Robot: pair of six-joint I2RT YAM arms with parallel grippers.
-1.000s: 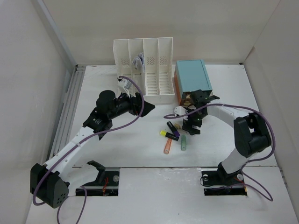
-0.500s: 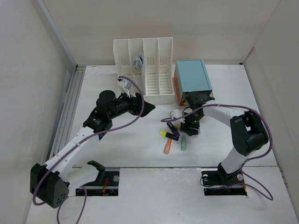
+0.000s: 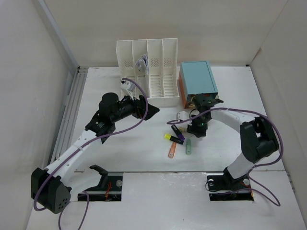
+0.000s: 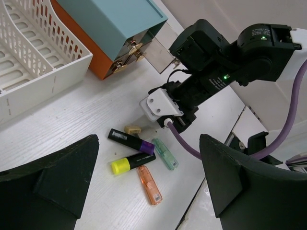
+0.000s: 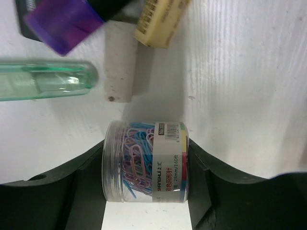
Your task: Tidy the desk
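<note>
The white desk [image 3: 129, 148] holds a cluster of highlighters at centre right: a purple-capped black one [image 3: 177, 130], a yellow-capped black one [image 3: 173, 139], an orange one [image 3: 171, 151] and a pale green one [image 3: 188, 146]. My right gripper [image 3: 196, 128] is shut on a clear tub of coloured paper clips [image 5: 145, 162], low over the desk just right of the highlighters. Its fingers [image 5: 84, 184] press both sides of the tub. My left gripper [image 3: 146, 109] hangs open and empty above the desk, left of the cluster; it faces the highlighters [image 4: 132, 163].
A white slotted file rack [image 3: 148, 72] stands at the back. A teal-topped drawer box [image 3: 197, 81] with an orange side stands right of it. A beige eraser [image 4: 133, 129] lies by the purple highlighter. A ridged rail [image 3: 72, 110] runs along the left edge.
My right gripper closed on the tub. The left arm has not moved.
</note>
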